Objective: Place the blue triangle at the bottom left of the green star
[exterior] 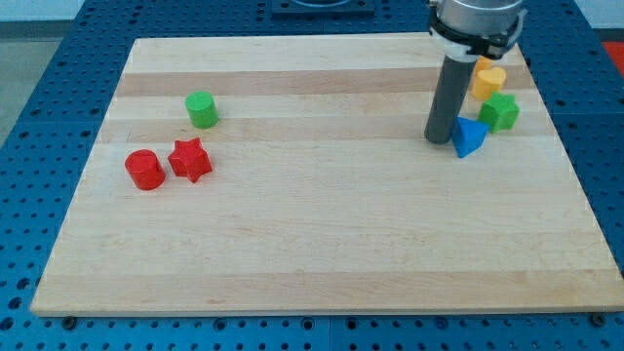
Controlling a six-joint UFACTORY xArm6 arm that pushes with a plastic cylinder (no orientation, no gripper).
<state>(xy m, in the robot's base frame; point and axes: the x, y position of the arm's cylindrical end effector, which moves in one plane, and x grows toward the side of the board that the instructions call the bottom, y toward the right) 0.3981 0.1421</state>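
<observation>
The blue triangle [469,136] lies near the view's upper right on the wooden board [322,244]. The green star [500,111] sits just up and to the right of it, nearly touching. My tip [439,139] stands right against the blue triangle's left side. The dark rod rises from there to the arm at the view's top.
A yellow block [489,80] lies just above the green star, with an orange block [483,65] partly hidden behind the rod. A green cylinder [202,109], a red star [190,160] and a red cylinder [145,169] sit at the view's left.
</observation>
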